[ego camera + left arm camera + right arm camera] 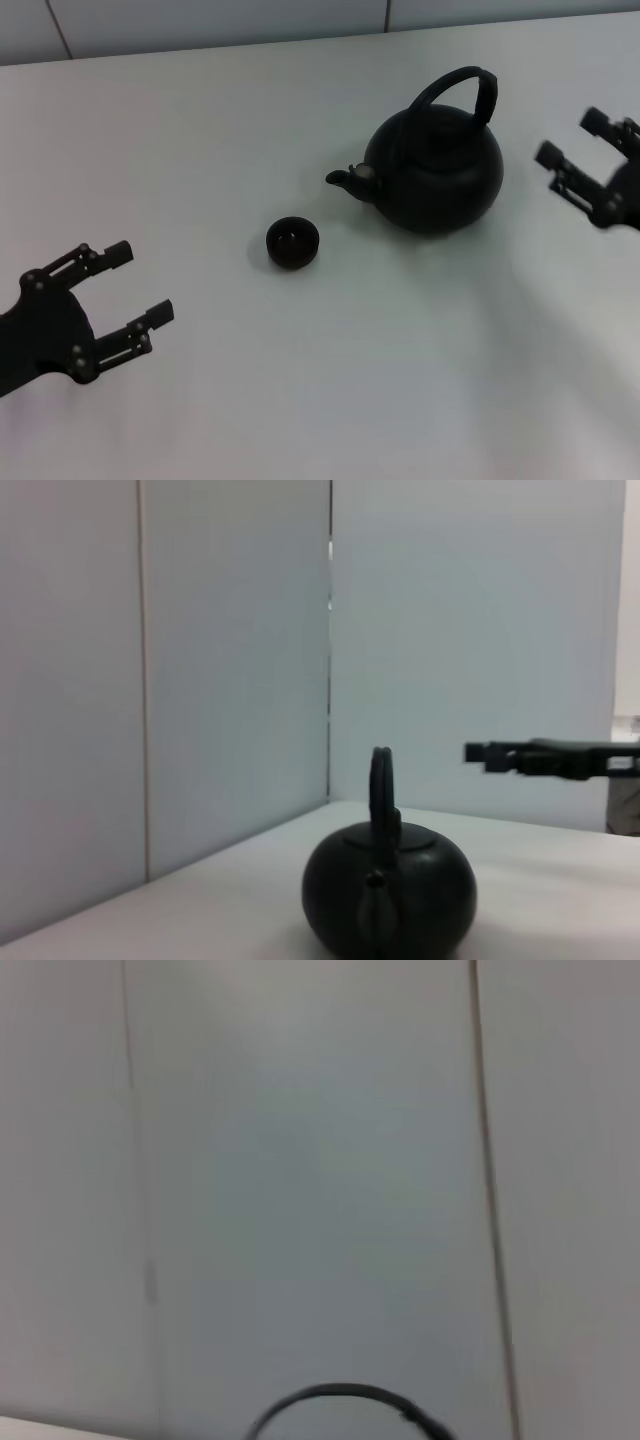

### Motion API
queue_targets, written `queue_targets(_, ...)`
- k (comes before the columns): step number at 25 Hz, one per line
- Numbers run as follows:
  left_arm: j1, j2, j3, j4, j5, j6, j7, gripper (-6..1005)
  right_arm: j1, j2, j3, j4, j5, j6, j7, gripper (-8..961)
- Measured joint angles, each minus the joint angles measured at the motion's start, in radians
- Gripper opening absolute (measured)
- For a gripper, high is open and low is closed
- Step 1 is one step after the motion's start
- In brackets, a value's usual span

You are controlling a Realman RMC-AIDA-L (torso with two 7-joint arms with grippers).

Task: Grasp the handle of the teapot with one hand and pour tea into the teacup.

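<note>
The black teapot stands on the white table, right of centre, its spout pointing left toward the teacup. Its arched handle stands upright over the lid. My right gripper is open, right of the teapot and apart from it, at about handle height. My left gripper is open and empty at the front left, well away from the cup. In the left wrist view the teapot shows spout-on, with the right gripper beyond it. The right wrist view shows only the handle's top.
The white table stretches to a pale wall with panel seams at the back. Nothing else stands on it.
</note>
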Motion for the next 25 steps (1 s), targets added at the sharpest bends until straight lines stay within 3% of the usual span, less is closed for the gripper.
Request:
queue_targets(1,-0.001,0.001,0.017,-0.001,0.004,-0.002,-0.006,781,-0.032,-0.013,-0.006,-0.015,-0.048,-0.089,0.012,724)
queue_targets(5,-0.005,0.003,0.049,-0.002,0.005,-0.005,-0.025,781,-0.059,-0.032,-0.004,-0.082,-0.186,-0.165,0.094,724)
queue_targets(6,-0.007,0.004,0.058,-0.002,0.006,-0.008,-0.034,781,-0.056,-0.043,0.003,-0.165,-0.318,-0.187,0.203,724)
queue_targets(10,-0.04,0.019,0.088,0.011,0.045,-0.014,-0.116,781,-0.034,-0.047,0.005,-0.264,-0.452,-0.191,0.29,724)
queue_targets(11,-0.07,0.037,0.089,0.016,0.082,-0.012,-0.168,781,-0.013,-0.049,0.005,-0.301,-0.511,-0.18,0.305,724)
queue_targets(12,-0.07,0.037,0.089,0.016,0.082,-0.012,-0.168,781,-0.013,-0.049,0.005,-0.301,-0.511,-0.18,0.305,725)
queue_targets(13,-0.113,0.057,0.09,0.015,0.134,-0.015,-0.225,781,0.003,-0.051,0.005,-0.317,-0.544,-0.172,0.312,725)
queue_targets(14,-0.134,0.064,0.089,0.015,0.161,-0.02,-0.244,781,0.019,-0.056,0.006,-0.323,-0.572,-0.165,0.322,725)
queue_targets(18,-0.17,0.075,0.084,0.019,0.196,-0.049,-0.275,781,0.083,-0.08,0.005,-0.33,-0.649,-0.159,0.38,725)
queue_targets(25,-0.186,0.079,0.09,0.025,0.197,-0.057,-0.288,782,0.115,-0.082,0.001,-0.347,-0.683,-0.158,0.391,725)
